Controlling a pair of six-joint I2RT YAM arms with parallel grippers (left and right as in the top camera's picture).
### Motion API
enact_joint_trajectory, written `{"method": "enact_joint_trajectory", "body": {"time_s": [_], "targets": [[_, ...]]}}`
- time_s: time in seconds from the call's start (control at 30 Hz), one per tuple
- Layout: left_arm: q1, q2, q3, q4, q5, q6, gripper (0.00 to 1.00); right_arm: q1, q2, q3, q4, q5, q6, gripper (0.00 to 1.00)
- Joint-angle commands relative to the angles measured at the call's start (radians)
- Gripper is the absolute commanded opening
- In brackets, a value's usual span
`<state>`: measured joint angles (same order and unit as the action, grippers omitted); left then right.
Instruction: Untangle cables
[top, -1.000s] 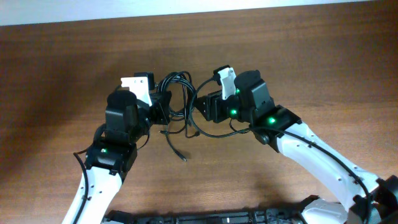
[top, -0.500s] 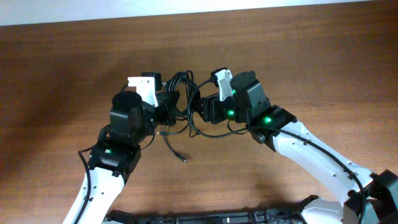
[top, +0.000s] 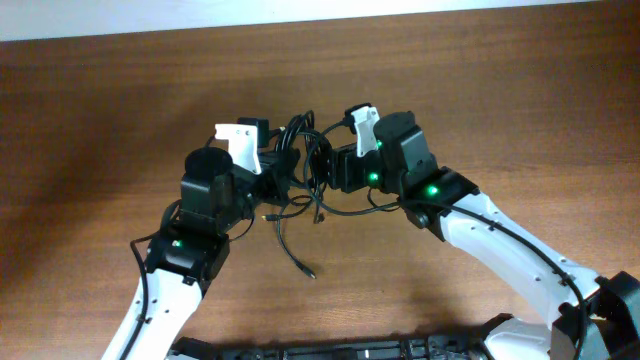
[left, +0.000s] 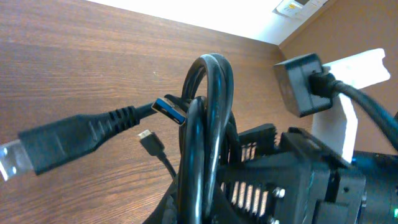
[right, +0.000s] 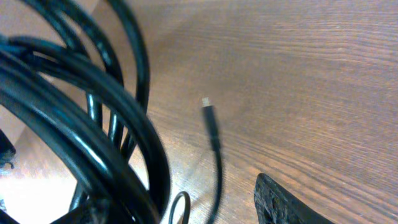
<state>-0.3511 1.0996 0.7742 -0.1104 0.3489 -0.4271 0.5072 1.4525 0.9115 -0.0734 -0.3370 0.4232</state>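
Both arms are bent inward; left gripper (top: 284, 172) and right gripper (top: 330, 170) are held facing each other, nearly touching. Left jaws are nearly closed, right jaws part open.

even light (wrist views blurred)

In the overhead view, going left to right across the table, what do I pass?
left arm → left gripper → cables → right gripper → right arm
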Motion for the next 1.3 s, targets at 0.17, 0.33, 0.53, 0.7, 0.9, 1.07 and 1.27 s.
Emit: {"method": "enact_joint_trajectory", "body": {"time_s": [0.17,0.33,0.53,0.7,0.9,1.07,1.27], "targets": [[0.027,-0.013,0.008,0.047,0.299,0.146,0.0,-0.087,0.009,0.002,-0.012,0.036,0.0,0.53],[0.027,-0.013,0.008,0.051,0.333,0.145,0.0,-0.034,0.025,0.002,0.014,0.035,0.0,0.54],[0.027,-0.013,0.008,0.055,0.396,0.188,0.0,0.0,0.101,0.002,0.114,0.039,-0.003,0.53],[0.092,-0.013,0.008,-0.031,0.395,0.244,0.0,-0.127,0.102,0.002,0.053,0.007,-0.004,0.04],[0.275,-0.013,0.008,-0.153,0.301,0.249,0.42,-0.296,0.101,0.002,-0.021,-0.143,-0.053,0.04],[0.322,-0.013,0.008,-0.144,0.304,0.249,0.78,-0.319,0.079,0.002,-0.024,-0.233,-0.168,0.04],[0.31,-0.013,0.008,-0.011,0.499,0.515,0.79,-0.295,0.074,0.002,-0.046,-0.517,-0.368,0.04]]}}
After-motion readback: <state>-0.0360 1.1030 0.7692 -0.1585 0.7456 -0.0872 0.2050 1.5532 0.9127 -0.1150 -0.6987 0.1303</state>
